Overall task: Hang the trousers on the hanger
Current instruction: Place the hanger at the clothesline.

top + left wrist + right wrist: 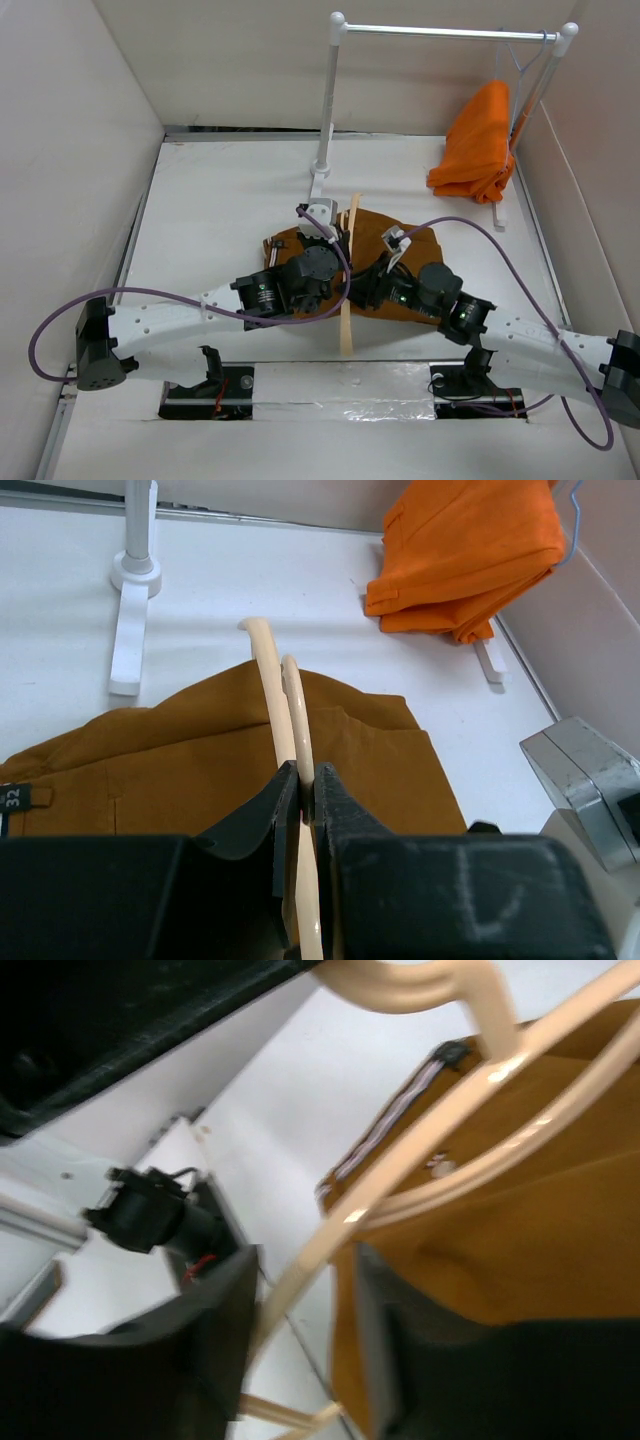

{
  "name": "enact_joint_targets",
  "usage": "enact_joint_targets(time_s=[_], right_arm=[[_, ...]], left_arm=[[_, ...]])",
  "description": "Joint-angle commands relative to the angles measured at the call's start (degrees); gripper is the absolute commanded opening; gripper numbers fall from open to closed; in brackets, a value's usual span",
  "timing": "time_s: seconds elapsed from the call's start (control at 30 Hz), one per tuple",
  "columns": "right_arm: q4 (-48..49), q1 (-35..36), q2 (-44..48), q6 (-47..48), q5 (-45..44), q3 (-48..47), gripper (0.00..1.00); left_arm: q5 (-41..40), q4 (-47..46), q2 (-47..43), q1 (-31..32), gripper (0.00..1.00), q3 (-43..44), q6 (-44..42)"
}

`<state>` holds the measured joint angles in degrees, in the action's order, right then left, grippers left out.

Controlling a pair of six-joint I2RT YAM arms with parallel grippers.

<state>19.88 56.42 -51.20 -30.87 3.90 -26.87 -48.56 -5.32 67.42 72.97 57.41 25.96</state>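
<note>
The trousers [372, 226] are soft, limp cloth, much bigger than either tool. Expect them to sag, fold and drag rather than hold a shape, so you would do best to take a bunched edge or the thicker waistband, not a flat single layer. They lie in a rumpled heap at the middle of the table [220, 200], just ahead of both wrists. The hanger [352, 215] is the opposite: stiff, light, smooth wood that could twist or slip in a narrow pinch, so grip it square across a bar. It stands on edge over the trousers, running from 12 o'clock to 6 o'clock across the heap, its far tip past the cloth's 12 o'clock edge. Your left gripper [305, 780] is clamped on the hanger's two bars, with brown cloth spread to its 9 and 3 o'clock sides. Your right gripper [305, 1280] has its fingers apart with one curved bar passing between them. Daylight shows on both sides of the bar, so it is not pinching — and the trousers sit just at its 3 o'clock. Whether any cloth is threaded through the hanger I cannot tell. The orange garment [478, 140] hangs well apart, at about 1 o'clock.
</note>
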Motion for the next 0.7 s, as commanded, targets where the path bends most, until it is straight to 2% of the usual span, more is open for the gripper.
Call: enact_joint_targets(time_s=[0.0,0.07,0.17,0.27,0.33,0.4,0.47,0.5,0.57,0.6,0.67], right_arm=[[5.7,1.4,-1.3,-2.1,-1.4,-0.7,0.37],[6.6,1.4,-1.5,-2.3,-1.4,-0.7,0.29],[8.1,2.0,-0.6,-3.8,-2.0,-0.6,0.12],[8.9,2.0,0.0,-4.8,-1.4,-0.6,0.02],[9.3,2.0,1.0,-5.8,-1.6,-0.6,0.0],[10.8,2.0,3.0,-8.8,-2.3,-0.6,0.0],[11.5,2.0,4.2,-9.4,-3.1,-1.7,0.0],[10.8,2.0,4.8,-9.3,-3.5,-2.8,0.0],[7.4,2.0,6.3,-8.6,-7.0,-7.0,0.0],[6.7,2.0,6.4,-8.2,-8.0,-8.4,0.0],[4.7,1.4,5.7,-6.6,-10.5,-11.4,0.0]], left_arm=[[-0.5,-10.7,-1.8,-0.1,0.0,5.0,-0.6],[-0.3,-12.3,-1.3,-0.1,0.0,4.9,-1.0],[0.0,-14.6,0.1,-0.1,0.0,5.3,-1.9],[0.2,-15.8,1.8,-0.1,0.0,7.1,-2.2],[2.2,-18.6,2.6,-0.7,0.0,8.1,-3.4],[5.5,-16.8,5.6,-2.3,0.01,12.4,-4.1],[6.3,-16.4,6.9,-2.3,0.09,15.4,-5.0],[6.8,-16.6,7.3,-2.3,0.2,17.7,-7.0],[8.1,-17.3,8.2,-2.3,0.34,19.9,-9.1],[8.0,-16.8,8.3,-2.3,0.47,22.8,-10.7],[8.3,-14.5,8.2,-2.3,0.55,25.3,-11.8]])
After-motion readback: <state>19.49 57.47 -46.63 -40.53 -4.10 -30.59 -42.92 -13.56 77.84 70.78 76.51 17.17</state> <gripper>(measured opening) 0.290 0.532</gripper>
